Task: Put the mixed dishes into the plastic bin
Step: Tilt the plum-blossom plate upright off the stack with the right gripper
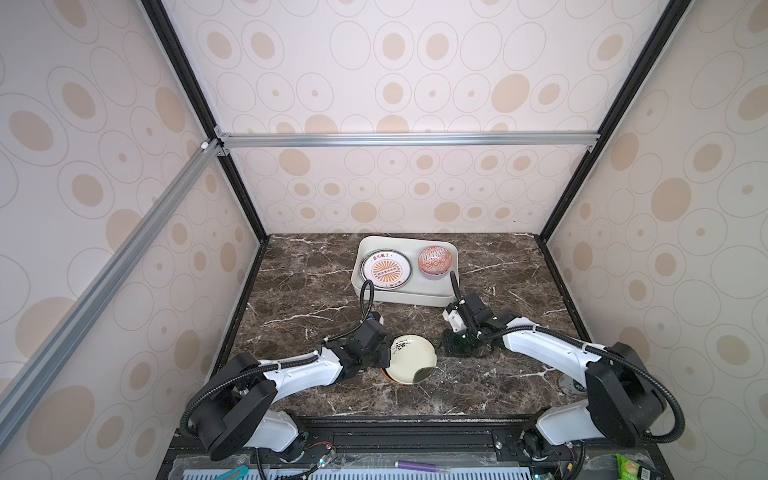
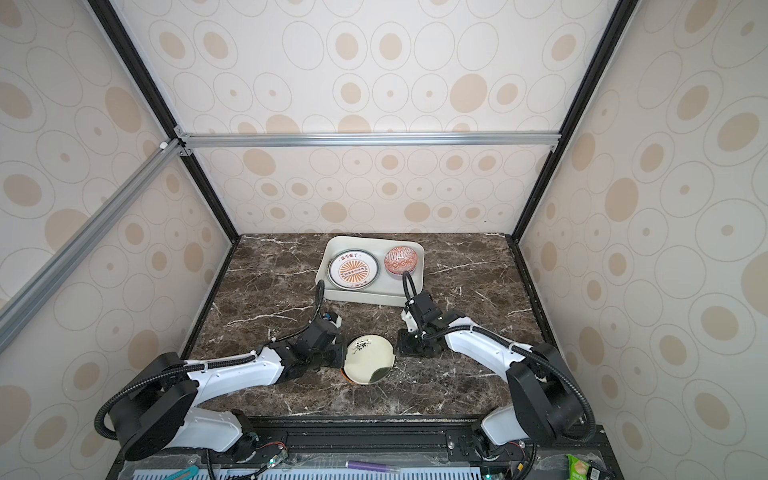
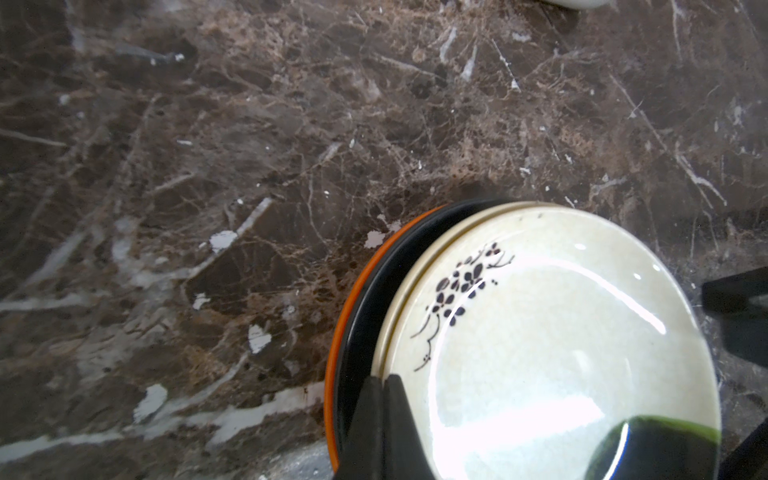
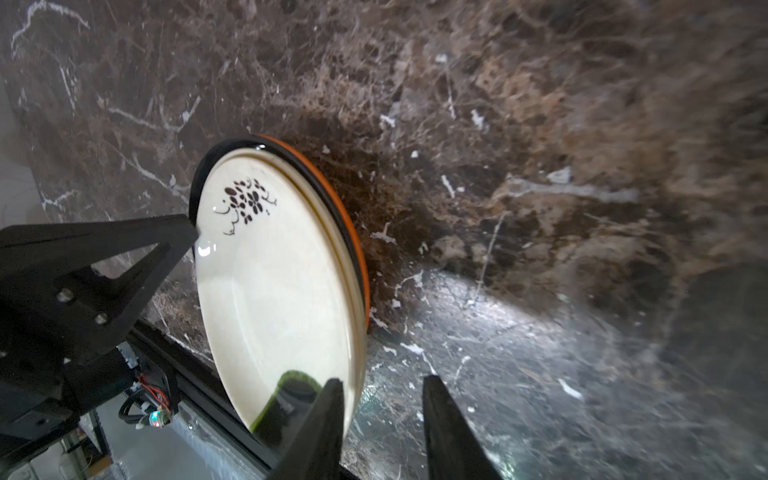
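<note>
A stack of dishes sits near the table's front middle: a cream floral plate (image 1: 411, 357) (image 2: 370, 359) (image 3: 540, 332) (image 4: 274, 282) on top, then a black plate (image 3: 365, 316), then an orange plate (image 3: 332, 365). My left gripper (image 1: 388, 353) (image 2: 343, 355) (image 3: 384, 382) is shut on the cream plate's left rim. To the right of the stack my right gripper (image 1: 451, 347) (image 2: 401, 345) (image 4: 382, 384) is open; one finger overlaps the plate's edge and the gap holds nothing. The white plastic bin (image 1: 399, 297) (image 2: 361, 297) at the back holds an orange sunburst plate (image 1: 386, 270) (image 2: 353, 269) and a red-white bowl (image 1: 434, 262) (image 2: 400, 259).
Patterned walls and black frame posts close in the marble table (image 1: 299, 291) on three sides. A round green-and-white thing (image 1: 575, 384) is partly hidden behind the right arm. A purple pen (image 1: 415, 464) and a green packet (image 1: 627, 465) lie below the front rail.
</note>
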Controlling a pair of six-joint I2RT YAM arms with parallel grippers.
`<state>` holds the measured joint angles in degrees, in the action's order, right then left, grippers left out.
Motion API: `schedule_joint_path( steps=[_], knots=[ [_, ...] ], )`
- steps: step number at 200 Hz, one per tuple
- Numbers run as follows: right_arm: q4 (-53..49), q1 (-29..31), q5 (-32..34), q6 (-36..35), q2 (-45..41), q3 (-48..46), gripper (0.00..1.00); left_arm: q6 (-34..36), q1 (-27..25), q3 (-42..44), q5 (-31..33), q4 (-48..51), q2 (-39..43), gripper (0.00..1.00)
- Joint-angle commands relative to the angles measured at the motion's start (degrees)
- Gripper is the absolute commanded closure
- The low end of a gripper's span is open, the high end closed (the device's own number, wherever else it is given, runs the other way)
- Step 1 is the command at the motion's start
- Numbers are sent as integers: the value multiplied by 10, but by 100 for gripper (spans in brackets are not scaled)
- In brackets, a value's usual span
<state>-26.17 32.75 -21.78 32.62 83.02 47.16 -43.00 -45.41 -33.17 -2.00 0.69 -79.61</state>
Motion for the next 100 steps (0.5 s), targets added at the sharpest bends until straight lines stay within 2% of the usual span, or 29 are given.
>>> schedule_joint_path(
  steps=[1,35,100],
  knots=[
    [32,10,-43,21,13,-10,68,4,2,-4,-1,1,-1,100],
    [40,17,-48,24,23,-7,72,4,2,-5,1,-3,-5,100],
    [11,16,-26,13,22,17,87,7,2,-12,1,-4,-10,100]
  ],
)
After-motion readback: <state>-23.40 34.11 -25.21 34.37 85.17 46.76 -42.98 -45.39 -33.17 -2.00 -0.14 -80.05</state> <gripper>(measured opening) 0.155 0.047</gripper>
